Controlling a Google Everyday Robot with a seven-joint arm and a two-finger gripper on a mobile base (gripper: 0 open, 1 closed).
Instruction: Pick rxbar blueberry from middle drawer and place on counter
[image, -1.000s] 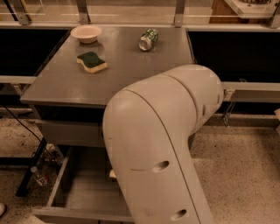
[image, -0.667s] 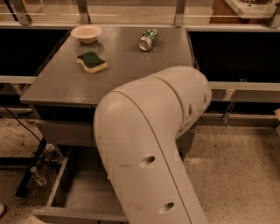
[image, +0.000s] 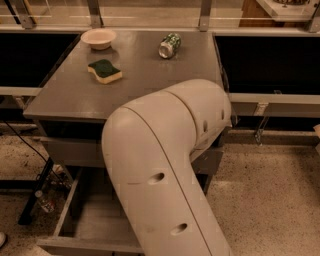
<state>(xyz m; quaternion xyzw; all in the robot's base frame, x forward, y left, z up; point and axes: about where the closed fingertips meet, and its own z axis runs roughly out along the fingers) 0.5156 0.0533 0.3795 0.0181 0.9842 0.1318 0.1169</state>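
The grey counter (image: 145, 75) fills the upper middle of the camera view. Below it the middle drawer (image: 95, 220) is pulled open, with its grey floor and low left wall showing. My large white arm (image: 165, 170) covers the right part of the drawer and reaches down toward it. The gripper is hidden behind the arm and is not in view. The rxbar blueberry is not visible; it may be hidden behind the arm.
On the counter lie a green-topped yellow sponge (image: 105, 71), a pale bowl (image: 98, 38) and a green can on its side (image: 169, 45). A plastic bottle (image: 44, 200) and black cables lie on the speckled floor at left. Dark shelving flanks the counter.
My arm has swung to the left and a little lower, so it covers more of the open drawer. The things on the counter have not moved.
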